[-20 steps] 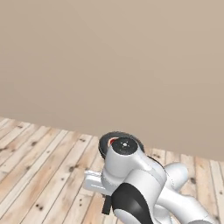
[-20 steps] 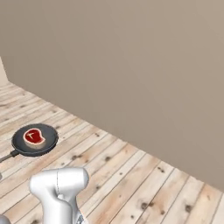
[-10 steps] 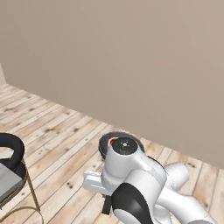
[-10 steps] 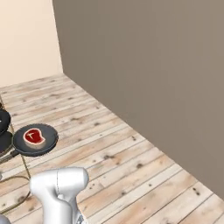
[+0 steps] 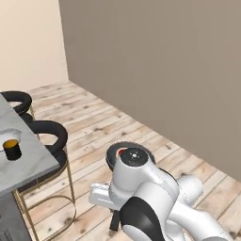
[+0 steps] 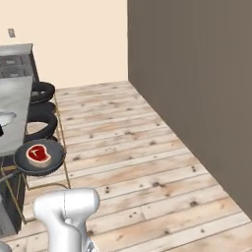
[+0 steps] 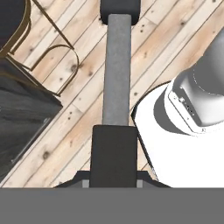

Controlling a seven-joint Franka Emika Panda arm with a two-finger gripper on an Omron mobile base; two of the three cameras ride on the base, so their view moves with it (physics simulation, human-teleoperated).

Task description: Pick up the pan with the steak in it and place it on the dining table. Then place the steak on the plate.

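The black pan [image 6: 22,162] hangs above the wooden floor, close to the edge of the dining table [image 6: 12,96]. The red steak [image 6: 38,153] lies flat inside it. In the left base view my arm hides most of the pan [image 5: 113,153]; a rim arc and a sliver of red show. In the hand view the pan's long handle [image 7: 117,65] runs straight up from my gripper [image 7: 113,168], which is shut on it. The marbled dining table [image 5: 28,162] stands at the left. A pale round shape behind the mug looks like the plate [image 5: 9,136].
A small black mug with orange contents [image 5: 12,149] stands on the table. Black round stools with gold wire legs [image 5: 49,136] line the table's edge. A brown wall [image 6: 197,88] closes the right side. A grey counter [image 6: 17,56] sits at the back.
The whole picture has swung as the base turned: the table, stools and mug came into view at the left. The pan with the steak stays put relative to my arm.
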